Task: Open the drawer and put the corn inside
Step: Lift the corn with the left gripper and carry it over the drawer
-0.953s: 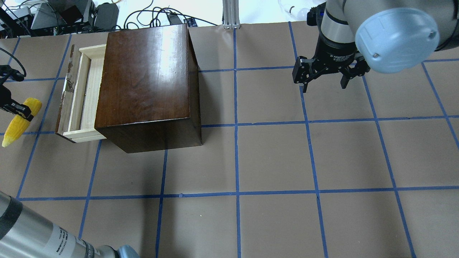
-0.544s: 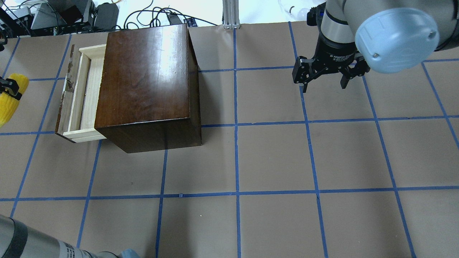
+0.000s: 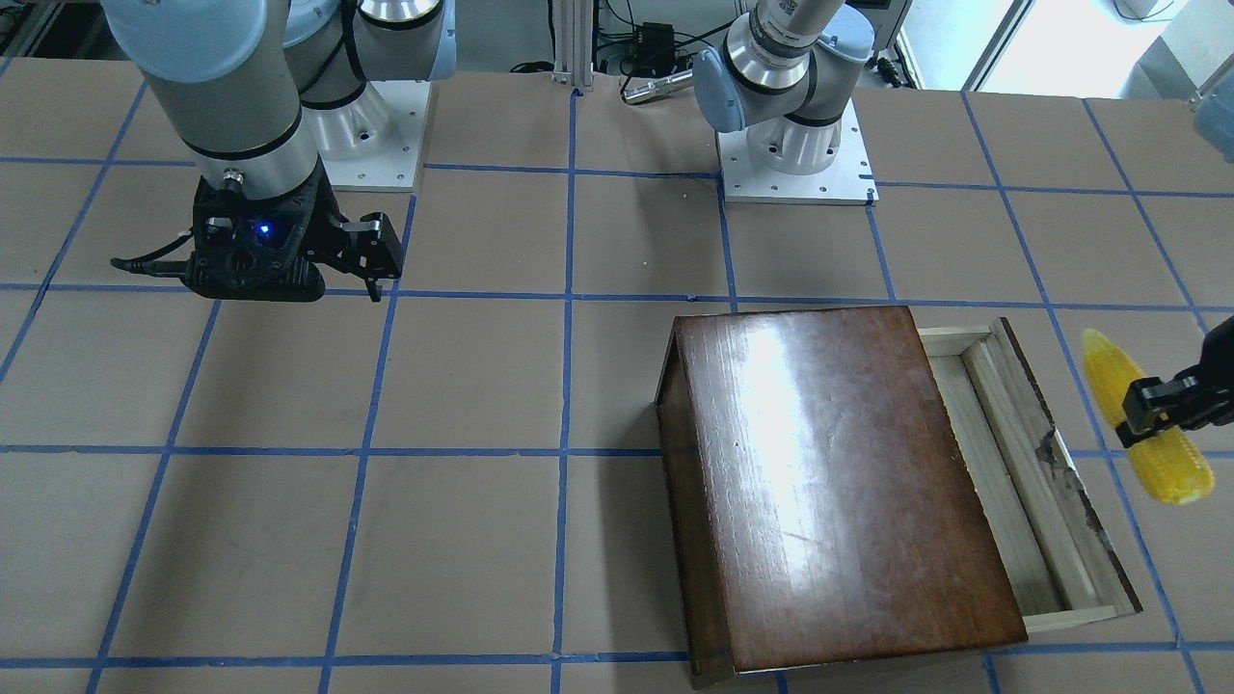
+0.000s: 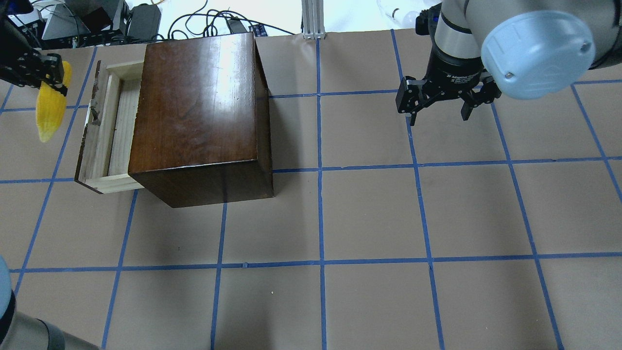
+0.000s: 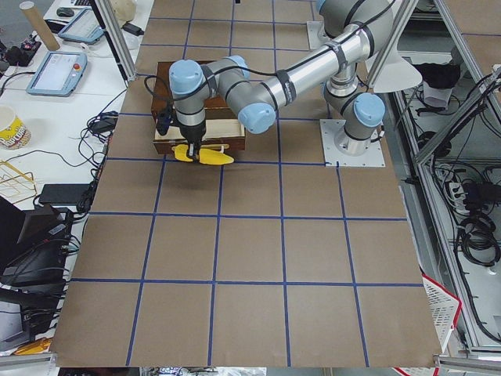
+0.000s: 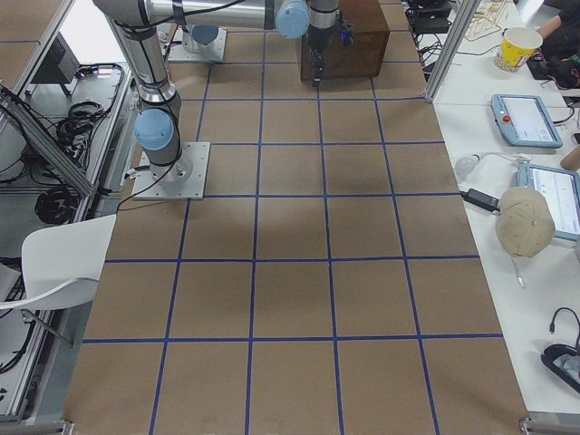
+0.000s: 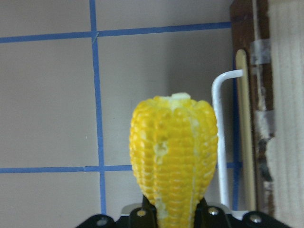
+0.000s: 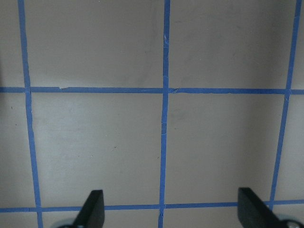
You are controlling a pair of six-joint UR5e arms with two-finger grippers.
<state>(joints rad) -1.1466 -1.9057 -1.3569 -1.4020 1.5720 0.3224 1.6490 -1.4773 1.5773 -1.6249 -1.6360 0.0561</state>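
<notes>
The dark-brown wooden box (image 4: 199,107) stands on the left half of the table. Its drawer (image 4: 109,131) is pulled partly out to the left, and the pale wood tray is empty. My left gripper (image 4: 54,80) is shut on the yellow corn (image 4: 51,109) and holds it above the table, just left of the drawer's front panel near its far end. In the front-facing view the corn (image 3: 1147,424) hangs right of the drawer (image 3: 1022,482). In the left wrist view the corn (image 7: 173,152) is beside the metal pull (image 7: 221,137). My right gripper (image 4: 440,114) is open and empty, far to the right.
Cables and equipment (image 4: 97,19) lie beyond the table's far edge, with an aluminium post (image 4: 311,19) at the middle. The arm bases (image 3: 795,145) stand at the robot's side. Blue tape lines grid the brown table top (image 4: 369,214).
My left gripper has carried the corn away from the robot and a little to the right, toward the far end of the drawer front. The right arm has not moved.
</notes>
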